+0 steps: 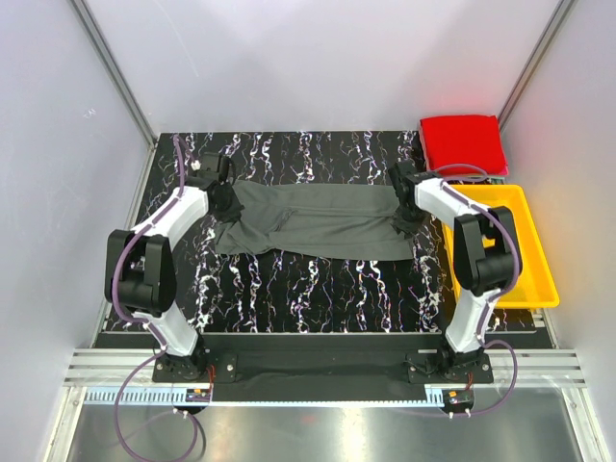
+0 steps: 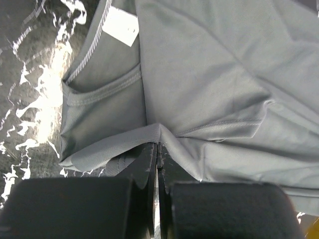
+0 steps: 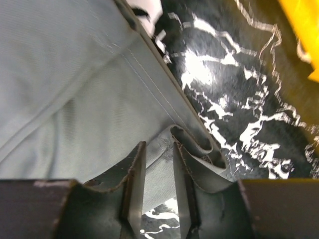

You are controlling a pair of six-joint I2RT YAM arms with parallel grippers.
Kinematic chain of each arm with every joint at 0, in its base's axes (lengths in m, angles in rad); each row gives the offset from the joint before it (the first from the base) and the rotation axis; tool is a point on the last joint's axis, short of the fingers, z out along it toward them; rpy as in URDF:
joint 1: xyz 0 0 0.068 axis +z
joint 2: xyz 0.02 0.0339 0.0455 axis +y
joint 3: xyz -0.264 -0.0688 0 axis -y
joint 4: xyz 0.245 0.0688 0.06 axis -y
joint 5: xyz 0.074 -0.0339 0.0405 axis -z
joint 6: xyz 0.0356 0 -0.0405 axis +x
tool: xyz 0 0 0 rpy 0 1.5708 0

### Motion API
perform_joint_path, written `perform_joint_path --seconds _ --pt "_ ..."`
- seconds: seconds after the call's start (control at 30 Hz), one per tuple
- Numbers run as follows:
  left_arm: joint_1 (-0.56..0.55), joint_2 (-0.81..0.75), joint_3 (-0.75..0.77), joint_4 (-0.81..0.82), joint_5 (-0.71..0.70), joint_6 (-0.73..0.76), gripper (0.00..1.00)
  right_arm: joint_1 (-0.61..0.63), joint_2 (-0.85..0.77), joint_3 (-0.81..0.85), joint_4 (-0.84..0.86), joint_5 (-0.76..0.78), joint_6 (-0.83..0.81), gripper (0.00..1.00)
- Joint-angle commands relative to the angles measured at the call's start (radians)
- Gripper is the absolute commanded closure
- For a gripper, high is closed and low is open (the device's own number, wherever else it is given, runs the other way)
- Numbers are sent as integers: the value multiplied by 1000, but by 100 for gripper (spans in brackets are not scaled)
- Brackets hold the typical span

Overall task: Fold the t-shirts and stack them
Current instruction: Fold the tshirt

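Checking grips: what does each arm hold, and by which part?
Left jaws: shut on a folded edge of the dark grey t-shirt, at its collar end. Right jaws: parted around a hem fold at its other end; whether they grip cannot be told.

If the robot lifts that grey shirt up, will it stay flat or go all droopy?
Probably droopy: the grey t-shirt wrinkles and folds where the left gripper pinches it. It likely weighs little, since its edges look like thin cloth. It shouldn't roll or break.
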Motion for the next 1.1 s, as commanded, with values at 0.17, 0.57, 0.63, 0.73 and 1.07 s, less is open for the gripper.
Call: perform_joint_path --seconds 0.17,0.57,0.63,0.73,1.07 --pt "7 -59 -39 31 34 10 100 5 94 127 -231 -48 151 57" --pt "7 -75 -73 64 60 1 100 2 138 177 -292 -41 173 55" --pt "7 -76 -73 65 63 1 100 2 137 168 -285 -29 173 55" --pt "7 -78 -70 64 63 2 100 2 150 171 -289 -25 173 55" --pt "4 -113 -91 56 58 2 100 2 134 119 -263 -14 162 69"
